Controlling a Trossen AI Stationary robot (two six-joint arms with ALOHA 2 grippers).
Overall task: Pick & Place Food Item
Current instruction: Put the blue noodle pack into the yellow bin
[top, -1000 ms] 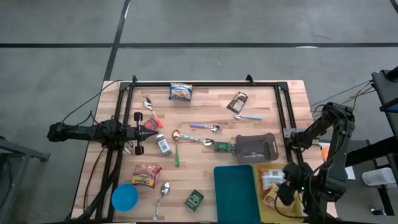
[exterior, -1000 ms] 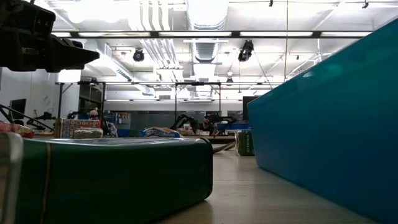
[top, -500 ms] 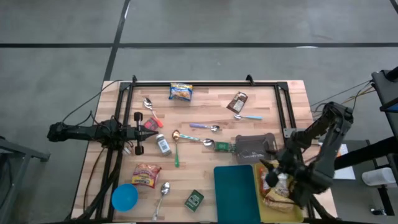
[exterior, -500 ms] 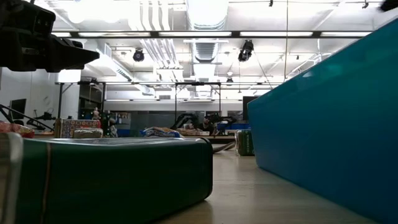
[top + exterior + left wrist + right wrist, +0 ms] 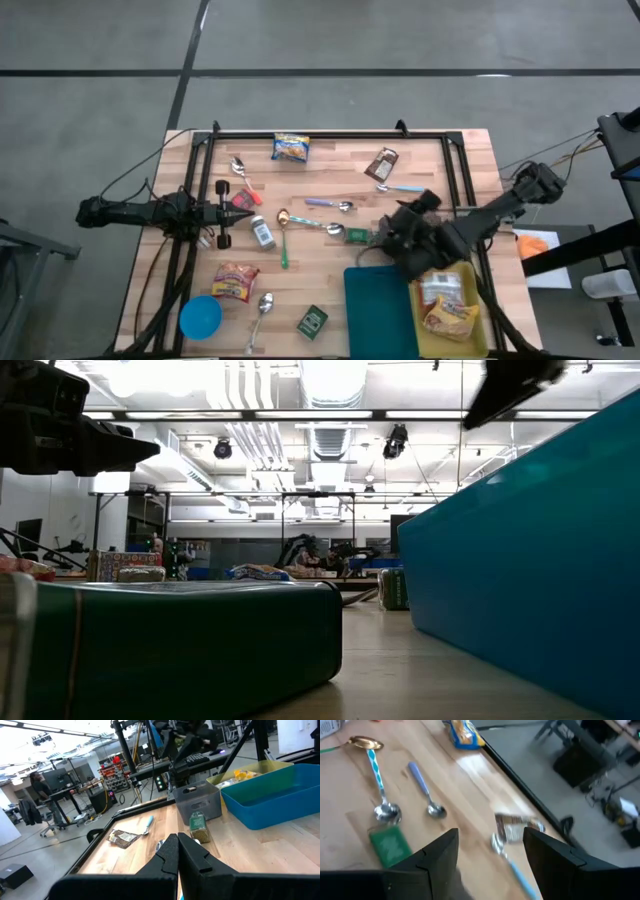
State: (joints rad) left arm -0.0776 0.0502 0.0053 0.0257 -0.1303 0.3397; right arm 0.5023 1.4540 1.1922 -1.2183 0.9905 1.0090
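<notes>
Above the grey bin near the table's right side, the right gripper now hovers, having swung away from the yellow tray, where it was a second ago. Its fingers stand apart with nothing between them. Two food packets lie in the yellow tray beside the teal tray. The left gripper waits, fingers pressed together, at the table's left edge.

Grey floor, fluorescent ceiling lights, workbenches behind.
</notes>
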